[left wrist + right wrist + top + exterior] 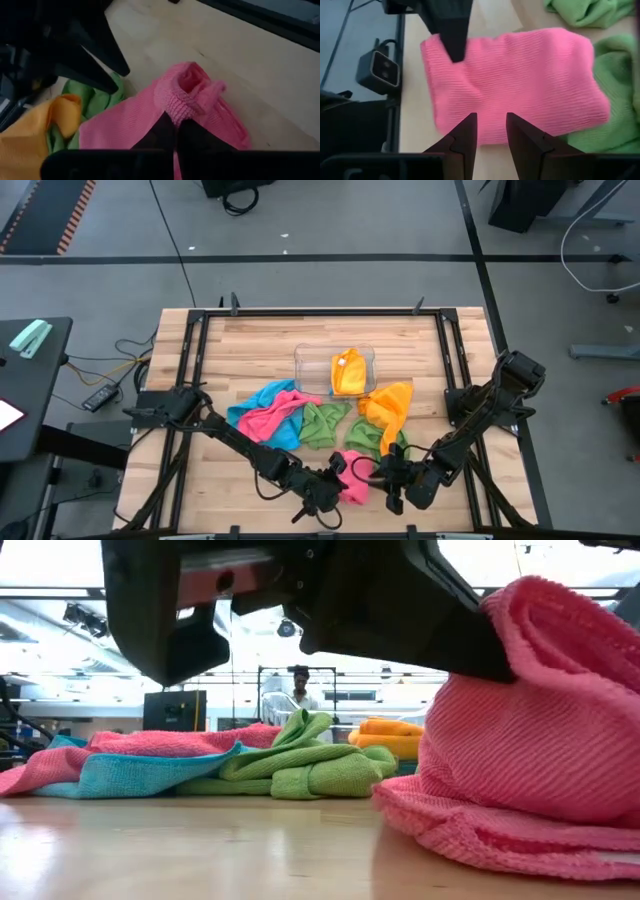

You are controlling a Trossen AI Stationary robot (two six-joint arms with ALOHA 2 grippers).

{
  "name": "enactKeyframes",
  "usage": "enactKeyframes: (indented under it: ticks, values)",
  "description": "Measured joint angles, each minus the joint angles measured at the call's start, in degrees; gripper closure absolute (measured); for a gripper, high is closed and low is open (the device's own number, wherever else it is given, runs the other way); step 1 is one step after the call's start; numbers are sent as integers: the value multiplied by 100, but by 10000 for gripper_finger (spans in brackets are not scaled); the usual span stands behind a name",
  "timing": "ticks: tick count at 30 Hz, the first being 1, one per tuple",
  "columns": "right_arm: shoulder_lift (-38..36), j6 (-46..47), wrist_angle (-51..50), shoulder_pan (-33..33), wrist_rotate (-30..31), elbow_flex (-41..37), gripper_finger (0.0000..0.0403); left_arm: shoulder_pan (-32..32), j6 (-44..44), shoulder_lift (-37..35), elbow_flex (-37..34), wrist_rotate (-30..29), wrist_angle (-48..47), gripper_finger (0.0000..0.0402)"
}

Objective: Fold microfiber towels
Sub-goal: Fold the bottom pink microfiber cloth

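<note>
One folded orange microfiber towel (348,373) sits in the clear plastic tray (307,364) at the table's middle, the only piece that looks finished. The left gripper (176,131) is fully closed, pinching a bunched edge of the soft pink microfiber towel (520,82) at the near edge of the wooden table (250,350). The right gripper (491,131) hovers just beside that cloth, fingers slightly parted, holding nothing. Beyond lie crumpled green microfiber towels (322,423), a blue one (262,402), another pink one (272,418) and a loose orange one (389,406), all unfolded. Most of the work appears still ahead.
</note>
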Motion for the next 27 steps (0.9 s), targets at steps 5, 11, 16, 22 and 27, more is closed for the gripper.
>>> enactKeyframes:
  ticks: [5, 11, 16, 22, 27]
  values:
    - [0, -120, -256, 34, -57, 240, 290, 61, -257, 157, 0, -449, 59, 388]
    - [0, 51, -449, 74, -70, 252, 290, -130, 42, 423, 7, -841, 427, 392]
    - [-2, 125, -505, 74, -72, 249, 290, -357, 364, 494, 2, -858, 382, 370]
    - [0, 112, -494, 74, -67, 249, 290, -407, 362, 494, 2, -859, 236, 329]
    - [0, 129, -391, 74, 64, 249, 290, -407, 334, 463, 0, -847, 177, 284]
